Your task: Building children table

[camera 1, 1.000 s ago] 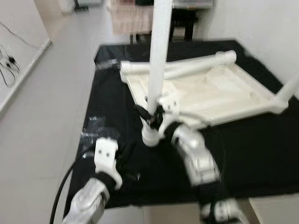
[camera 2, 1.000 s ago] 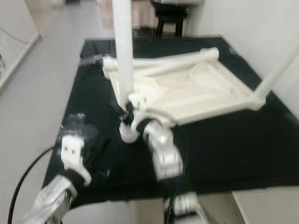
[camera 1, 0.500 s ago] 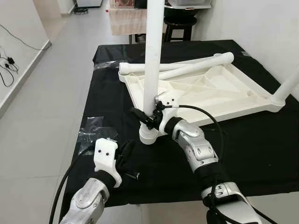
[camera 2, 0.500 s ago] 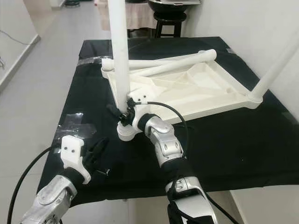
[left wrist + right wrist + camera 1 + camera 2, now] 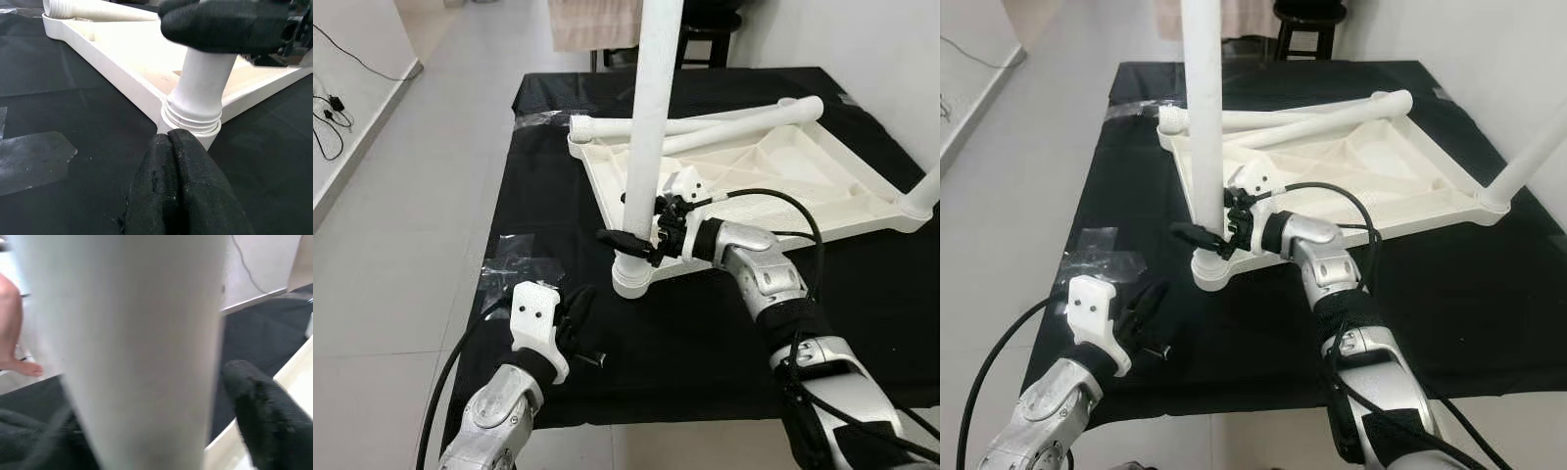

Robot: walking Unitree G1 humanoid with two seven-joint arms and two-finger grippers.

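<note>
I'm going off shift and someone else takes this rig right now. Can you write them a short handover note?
Right gripper: open around the upright white leg, low down, just above its corner socket on the upside-down tabletop.
Left gripper: shut, empty, over the black cloth in front of that socket.
Done: a second leg stands at the right corner.
Left: two legs lie loose across the tabletop's far edge. Whether the leg at the right gripper is fully seated can't be told.

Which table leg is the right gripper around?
The upright leg at the tabletop's near corner, between the right gripper's open fingers; two others lie flat.
</note>
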